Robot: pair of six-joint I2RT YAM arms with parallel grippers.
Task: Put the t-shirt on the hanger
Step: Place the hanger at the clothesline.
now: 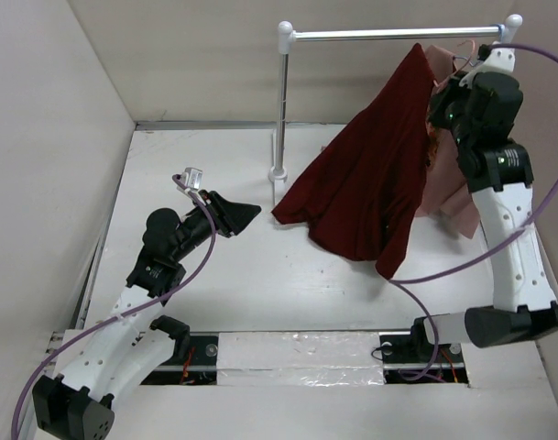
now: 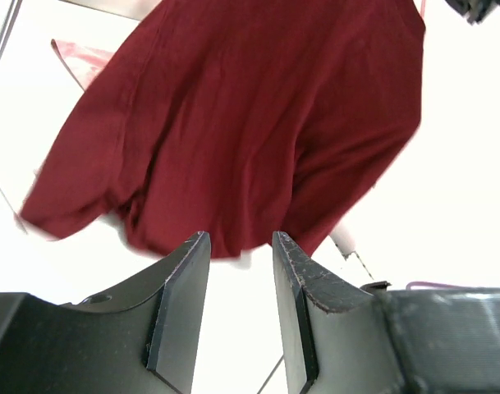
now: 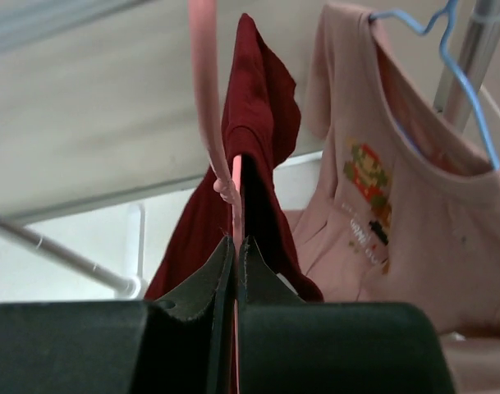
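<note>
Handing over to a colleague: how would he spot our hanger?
Find the metal clothes rail at the table's back; the right hand is up at its right end. The thin pink wire hanger is pinched there, beside the maroon t-shirt, unlike the blue hanger carrying the printed pink t-shirt.

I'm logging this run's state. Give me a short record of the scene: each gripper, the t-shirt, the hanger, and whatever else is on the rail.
left gripper: jaws partly open, empty, facing the t-shirt
right gripper: jaws shut on hanger, up by the rail
t-shirt: maroon, draped from hanger, hanging down
hanger: pink wire; cannot tell whether it is hooked on the rail
rail: also carries printed pink shirt on blue hanger
</note>
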